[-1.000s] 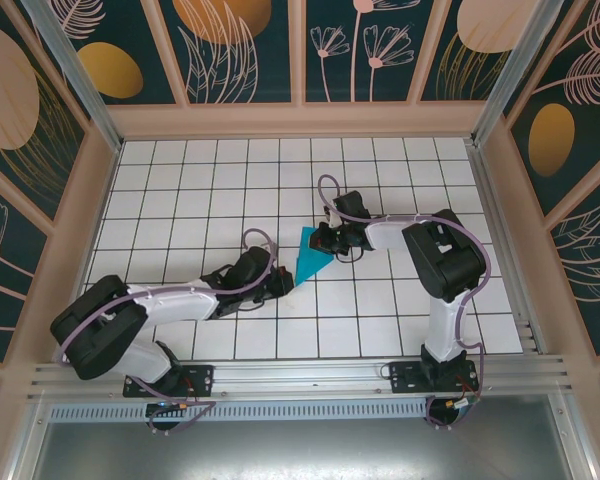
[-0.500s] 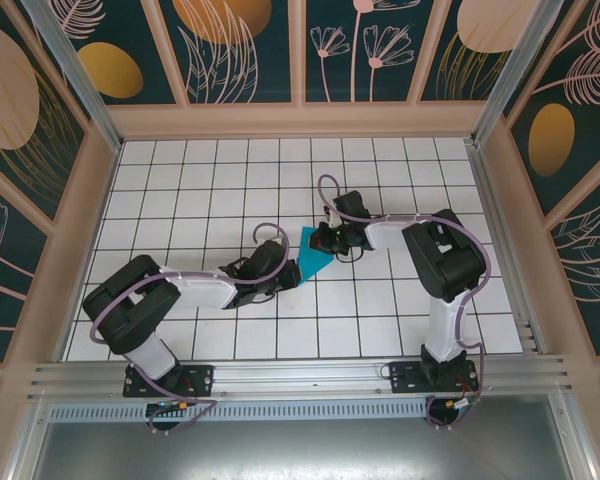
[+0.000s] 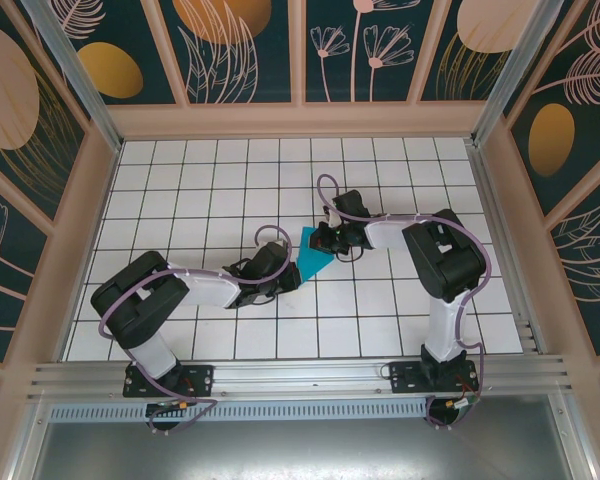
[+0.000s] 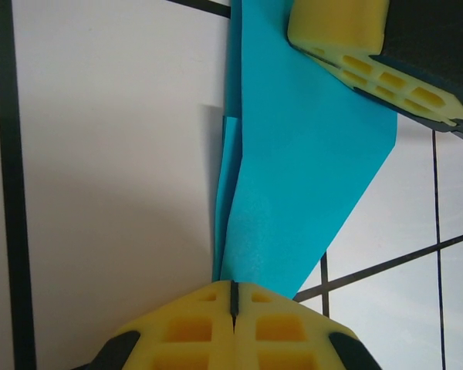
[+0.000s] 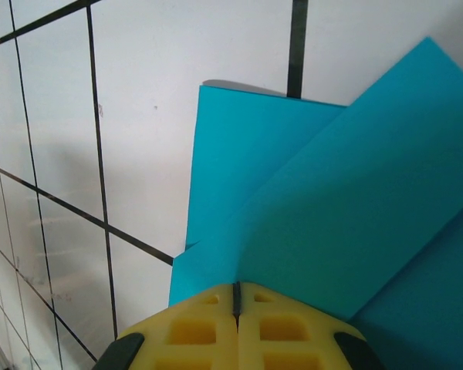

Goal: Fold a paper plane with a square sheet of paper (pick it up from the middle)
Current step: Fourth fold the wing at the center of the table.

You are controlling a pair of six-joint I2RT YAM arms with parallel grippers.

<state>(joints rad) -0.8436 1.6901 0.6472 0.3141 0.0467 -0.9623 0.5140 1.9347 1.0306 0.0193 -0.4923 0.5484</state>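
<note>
The folded sheet of thin teal-cyan paper lies flat near the centre of the white table surface with a black grid, between the two grippers. In the overhead view it reads as a tapered shape, broad at the far end and narrowing toward the near left. The left gripper is at the narrow near end. In the left wrist view its yellow foam pads are pressed together with no gap, and the paper's tip runs in beneath them. The right gripper is at the broad far end; its yellow pad also rests on the sheet's upper corner there. In the right wrist view the right gripper's pads are likewise fully closed, positioned over overlapping layers of the paper, with a crease running diagonally. Whether either gripper pinches the paper or only presses on it cannot be determined.
</note>
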